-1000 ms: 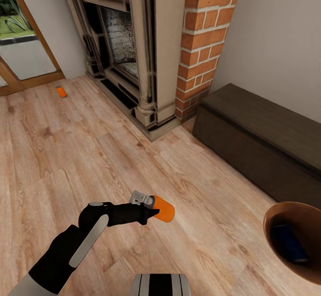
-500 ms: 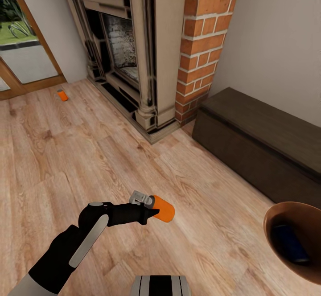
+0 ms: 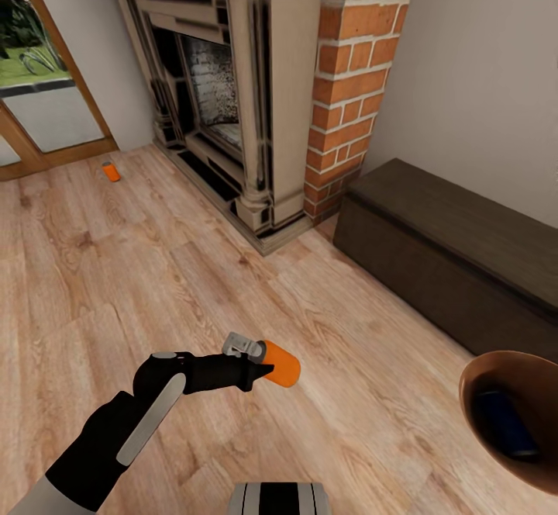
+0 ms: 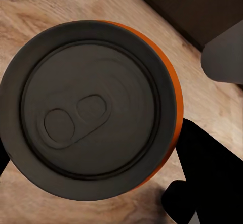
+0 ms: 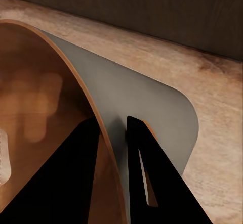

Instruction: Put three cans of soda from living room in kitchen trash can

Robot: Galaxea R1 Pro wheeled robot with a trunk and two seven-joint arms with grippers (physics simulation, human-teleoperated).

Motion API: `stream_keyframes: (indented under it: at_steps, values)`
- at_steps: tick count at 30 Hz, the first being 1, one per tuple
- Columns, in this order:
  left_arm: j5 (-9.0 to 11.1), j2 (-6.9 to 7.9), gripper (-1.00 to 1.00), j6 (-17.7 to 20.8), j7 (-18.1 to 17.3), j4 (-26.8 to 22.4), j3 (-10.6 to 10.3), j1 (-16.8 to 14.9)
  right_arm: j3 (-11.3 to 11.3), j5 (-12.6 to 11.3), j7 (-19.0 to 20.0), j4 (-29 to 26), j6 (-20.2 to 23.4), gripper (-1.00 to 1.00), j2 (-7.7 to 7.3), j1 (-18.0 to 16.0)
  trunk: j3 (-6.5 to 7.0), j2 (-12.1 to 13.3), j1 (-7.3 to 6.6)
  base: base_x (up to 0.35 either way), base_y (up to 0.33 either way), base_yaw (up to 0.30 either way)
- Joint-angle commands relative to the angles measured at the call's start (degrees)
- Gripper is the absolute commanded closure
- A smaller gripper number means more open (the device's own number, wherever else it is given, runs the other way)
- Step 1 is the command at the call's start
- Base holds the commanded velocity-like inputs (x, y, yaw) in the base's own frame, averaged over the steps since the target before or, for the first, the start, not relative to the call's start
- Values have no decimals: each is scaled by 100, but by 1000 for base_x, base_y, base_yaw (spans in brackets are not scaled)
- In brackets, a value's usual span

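Left hand grasps an orange soda can lying sideways in its fingers, above the wood floor. Right hand pinches the trash can's rim; a blue can lies inside. To the left hand's right sits that trash can: carry the can over the opening before letting go. A second orange can lies far ahead, by the glass door.

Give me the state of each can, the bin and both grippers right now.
Held orange can: in the left gripper, lying sideways above the floor.
Far orange can: on the floor near the glass door, not yet picked up.
Blue can: inside the bin.
Bin: right gripper pinches its rim.
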Motion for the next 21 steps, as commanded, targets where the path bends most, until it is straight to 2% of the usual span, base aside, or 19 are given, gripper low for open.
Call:
stream_keyframes:
  at_steps: [1, 6, 8, 12, 17, 19, 21]
  values:
    - [-6, 0, 100, -1, 2, 5, 0, 0, 0, -29, 12, -1, 29, 100, 0, -2, 10, 0, 0, 0, 0, 0]
    - [6, 62, 100, -1, -2, 8, 0, 0, 0, -25, 10, -1, 29, 100, -6, -1, 55, 0, 0, 0, 0, 0]
    - [15, 169, 100, -4, -34, 4, 0, 0, 0, -29, 10, -1, 29, 100, -2, -2, 73, 0, 0, 0, 0, 0]
    - [14, 418, 100, -11, -449, 7, 41, 0, 0, -31, 9, -1, 29, 100, 2, -2, 109, 0, 0, 0, 0, 0]
    - [20, 541, 100, -281, -556, 8, 161, 0, 8, -32, 11, -1, 29, 100, 2, 0, 154, 0, 0, 0, 0, 0]
    - [75, 632, 100, -335, -570, 8, 171, 0, 8, -32, 10, -1, 29, 100, 2, -2, 172, 0, 0, 0, 0, 0]
    - [269, 771, 100, -371, -584, 8, 175, 0, 5, -32, 10, -1, 29, 100, 2, -2, 190, 0, 0, 0, 0, 0]
